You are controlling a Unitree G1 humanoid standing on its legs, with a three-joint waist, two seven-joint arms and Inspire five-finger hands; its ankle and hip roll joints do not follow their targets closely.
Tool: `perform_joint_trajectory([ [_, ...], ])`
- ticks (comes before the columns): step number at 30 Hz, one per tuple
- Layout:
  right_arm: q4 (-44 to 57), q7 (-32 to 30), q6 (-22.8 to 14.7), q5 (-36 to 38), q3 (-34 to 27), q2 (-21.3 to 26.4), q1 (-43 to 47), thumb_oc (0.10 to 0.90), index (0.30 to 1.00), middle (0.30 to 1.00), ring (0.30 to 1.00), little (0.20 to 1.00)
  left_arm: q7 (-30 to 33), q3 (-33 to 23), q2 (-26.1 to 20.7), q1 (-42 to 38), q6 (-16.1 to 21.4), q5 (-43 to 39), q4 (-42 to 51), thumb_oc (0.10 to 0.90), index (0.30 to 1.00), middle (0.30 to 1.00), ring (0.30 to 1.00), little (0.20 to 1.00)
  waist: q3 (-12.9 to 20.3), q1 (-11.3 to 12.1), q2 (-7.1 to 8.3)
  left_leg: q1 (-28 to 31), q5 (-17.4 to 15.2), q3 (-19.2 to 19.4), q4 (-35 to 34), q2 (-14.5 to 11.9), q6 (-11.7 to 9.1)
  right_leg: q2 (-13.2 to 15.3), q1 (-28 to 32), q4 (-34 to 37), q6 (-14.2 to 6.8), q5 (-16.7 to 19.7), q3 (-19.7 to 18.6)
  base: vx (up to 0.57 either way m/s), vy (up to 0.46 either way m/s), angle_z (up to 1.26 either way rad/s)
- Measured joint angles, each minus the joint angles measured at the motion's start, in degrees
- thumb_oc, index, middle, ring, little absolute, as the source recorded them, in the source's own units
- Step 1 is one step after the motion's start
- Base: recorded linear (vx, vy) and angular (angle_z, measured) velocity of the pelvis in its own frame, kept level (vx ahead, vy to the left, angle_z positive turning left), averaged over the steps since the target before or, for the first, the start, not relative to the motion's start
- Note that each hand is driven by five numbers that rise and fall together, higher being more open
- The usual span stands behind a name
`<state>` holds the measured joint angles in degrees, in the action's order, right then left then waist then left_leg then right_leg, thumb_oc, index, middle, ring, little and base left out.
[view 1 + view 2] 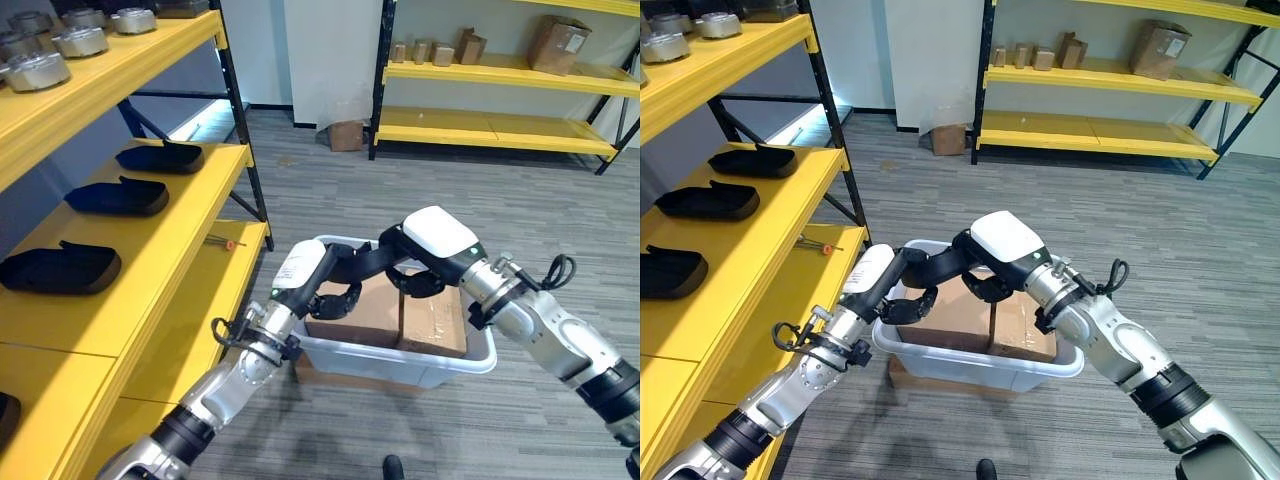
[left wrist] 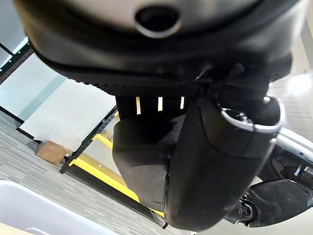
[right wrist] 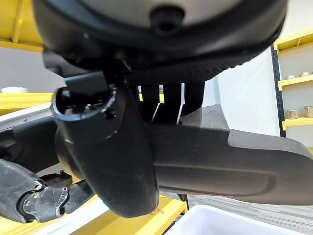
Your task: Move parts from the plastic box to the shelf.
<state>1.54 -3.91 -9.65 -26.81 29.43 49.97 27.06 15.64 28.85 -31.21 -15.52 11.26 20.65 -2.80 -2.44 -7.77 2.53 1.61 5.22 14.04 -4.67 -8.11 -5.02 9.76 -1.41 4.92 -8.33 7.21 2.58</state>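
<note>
A long black moulded part (image 1: 366,262) is held over the white plastic box (image 1: 400,362), and both hands grip it. My left hand (image 1: 334,299) is curled round its left end, my right hand (image 1: 421,279) round its right end. The left wrist view has the thumb (image 2: 215,161) pressed against the part (image 2: 139,161). Seen from the right wrist, the part (image 3: 234,164) runs on past the thumb (image 3: 112,161). Several similar black parts (image 1: 118,197) lie in a row on the yellow shelf (image 1: 190,210) to my left.
Two cardboard cartons (image 1: 435,320) fill the box, and another lies under it. Several metal parts (image 1: 80,40) stand on the upper shelf. A small red-tipped tool (image 1: 228,242) lies on the lower shelf board. A second yellow rack (image 1: 500,125) and a carton (image 1: 346,134) stand far off.
</note>
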Motion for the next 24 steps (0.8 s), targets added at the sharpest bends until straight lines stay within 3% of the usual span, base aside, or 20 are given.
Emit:
perform_joint_trajectory([
  [7, 1.2, -0.4, -0.1, 4.6, -2.5, -2.4, -1.7, 0.900, 1.000, 1.000, 1.000, 1.000, -0.2, 0.0, 0.5, 0.8, -0.4, -0.1, -0.5, 0.400, 0.300, 0.300, 0.300, 0.300, -0.2, -0.4, -0.27, 0.6, -0.2, 0.9, 0.0, 0.0, 0.1, 0.0, 0.0, 0.0, 0.0, 0.0, -0.6, 0.00, -0.024, -0.06],
  [10, 5.4, -0.6, -0.5, 6.0, -10.8, -3.0, -8.9, 0.900, 1.000, 1.000, 1.000, 1.000, -0.2, -1.7, 0.5, 3.5, -1.0, -0.1, -1.2, 0.400, 0.300, 0.300, 0.300, 0.300, -0.3, -0.5, -0.54, 0.6, -0.3, 1.1, 0.0, 0.0, 0.2, -0.1, 0.0, 0.0, -0.1, 0.0, -0.7, -0.01, -0.032, -0.01],
  [15, 7.5, -1.7, -0.2, 6.8, -16.9, -3.1, -16.1, 0.900, 1.000, 1.000, 1.000, 1.000, -0.2, -5.0, -0.1, 7.4, -2.3, -0.1, -1.5, 0.400, 0.300, 0.300, 0.300, 0.300, -0.6, -1.4, -0.94, 0.6, -0.3, 1.1, 0.0, -0.1, 0.2, -0.1, 0.0, 0.0, -0.1, 0.0, -0.7, -0.01, -0.057, -0.01],
  [17, 9.5, -1.8, -0.4, 7.9, -22.0, -4.7, -22.6, 0.900, 1.000, 1.000, 1.000, 1.000, -0.3, -7.9, 0.1, 10.2, -2.3, -0.1, -1.4, 0.400, 0.300, 0.300, 0.300, 0.300, -0.8, -1.4, -1.22, 0.6, -0.3, 1.1, -0.1, -0.6, 0.2, -0.4, -0.1, 0.0, -0.1, -0.1, -0.7, -0.02, -0.067, -0.02],
  [24, 9.9, -1.9, -0.8, 9.1, -25.3, -6.6, -31.3, 0.900, 1.000, 1.000, 1.000, 1.000, -0.3, -13.4, -0.7, 14.9, -2.5, 0.1, -0.8, 0.400, 0.300, 0.300, 0.300, 0.300, -1.9, -1.8, -3.26, 0.6, -0.7, 1.2, -0.2, -1.5, 0.4, -1.2, -0.2, 0.0, -0.1, -0.4, -0.8, -0.02, -0.068, -0.02],
])
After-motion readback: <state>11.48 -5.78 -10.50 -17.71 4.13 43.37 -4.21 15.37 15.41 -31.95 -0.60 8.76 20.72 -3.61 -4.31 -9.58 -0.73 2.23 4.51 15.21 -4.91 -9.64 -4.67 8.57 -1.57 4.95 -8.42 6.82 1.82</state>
